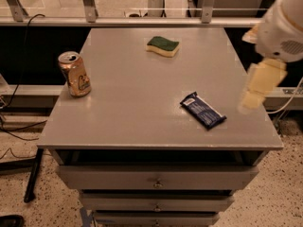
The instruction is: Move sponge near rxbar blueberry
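Sponge (163, 47), small and wavy-edged with a dark green scouring top over a pale yellow body, lies flat near the far edge of the grey cabinet top (137, 112), about midway across it. The robot's pale cream gripper (257, 90) hangs at the right side of the scene, below a rounded white arm segment (283, 27), over the cabinet's right edge. It is well apart from the sponge, which sits farther back and to its left, untouched. The gripper is open, and nothing can be seen in its hold. A flat rectangular snack bar in a dark navy-blue wrapper with white markings (202, 110) lies at an angle on the near right part of the top, between sponge and gripper but closer to the gripper, apart from both. A gold drink can (75, 74) stands upright near the left edge. Grey drawers (156, 178) stack beneath the top.
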`<state>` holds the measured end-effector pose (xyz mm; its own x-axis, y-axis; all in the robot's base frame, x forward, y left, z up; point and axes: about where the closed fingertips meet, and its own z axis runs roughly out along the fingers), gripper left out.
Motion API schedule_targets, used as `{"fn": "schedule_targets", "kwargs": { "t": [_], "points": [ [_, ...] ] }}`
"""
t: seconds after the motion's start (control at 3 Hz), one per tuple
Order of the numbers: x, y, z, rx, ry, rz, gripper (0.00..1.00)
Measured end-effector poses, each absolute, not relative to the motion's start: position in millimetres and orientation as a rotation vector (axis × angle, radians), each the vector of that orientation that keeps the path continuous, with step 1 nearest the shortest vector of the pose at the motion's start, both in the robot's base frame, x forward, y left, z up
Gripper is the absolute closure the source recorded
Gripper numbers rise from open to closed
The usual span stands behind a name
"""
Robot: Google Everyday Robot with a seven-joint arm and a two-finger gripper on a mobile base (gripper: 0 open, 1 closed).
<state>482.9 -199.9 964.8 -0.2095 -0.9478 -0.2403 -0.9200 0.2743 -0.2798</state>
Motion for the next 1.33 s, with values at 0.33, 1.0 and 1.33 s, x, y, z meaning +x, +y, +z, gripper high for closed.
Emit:
{"fn": "schedule_targets", "kwargs": {
  "t": [0.33, 1.0, 1.33],
  "points": [
    [562.6, -174.4, 941.9, -1.591, 2.168, -0.061, 0.00],
    [718.2, -103.0, 895.1, -1.291, 2.150, 0.149, 0.00],
    [770.5, -76.4, 876.8, -1.143, 2.150, 0.272, 0.00]
  ]
}}
